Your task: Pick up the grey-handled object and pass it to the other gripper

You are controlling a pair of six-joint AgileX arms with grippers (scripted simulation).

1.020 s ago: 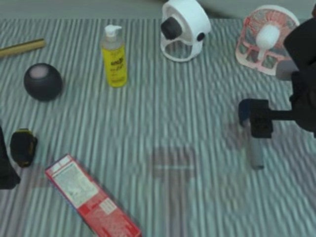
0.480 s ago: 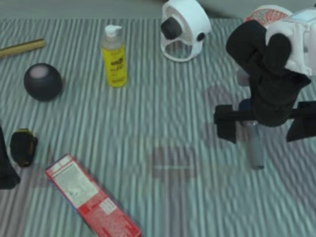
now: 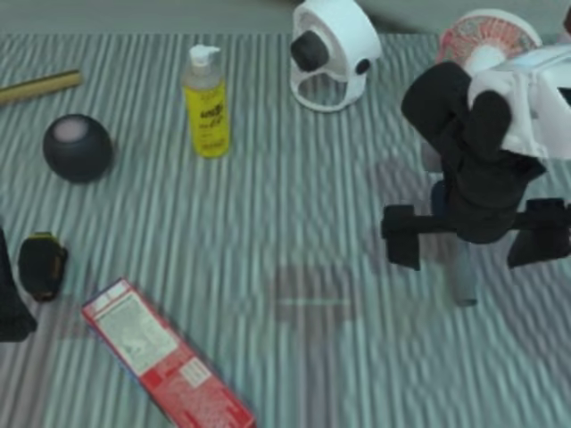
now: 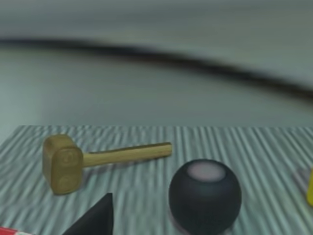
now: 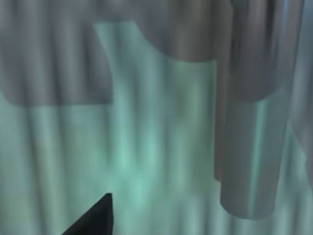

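Overhead, the count runs: one grey-handled object [image 3: 462,276], one yellow bottle [image 3: 206,102], one dark grey ball [image 3: 78,148], one red box [image 3: 165,355], one wooden mallet [image 4: 93,159], one small black-and-yellow item [image 3: 42,266], and two fans, a white fan [image 3: 332,52] and a pink fan [image 3: 486,37], all on the striped desk [image 3: 268,223]

The right gripper [image 3: 464,239] hangs over the grey-handled object at the desk's right side, its white-cased arm reaching in from the right edge and pointing down. Its two fingers [image 3: 401,236] are spread wide, one on each side of the object, not closed on anything. The object lies flat on the desk, its pale handle toward the near edge; its dark head is mostly hidden under the gripper. The right wrist view shows the handle [image 5: 249,142] close up with one black fingertip at the frame's edge.

The left arm sits parked at the desk's left edge, mostly cut off; I cannot tell how the left gripper's fingers stand. The pink fan is partly hidden behind the right arm
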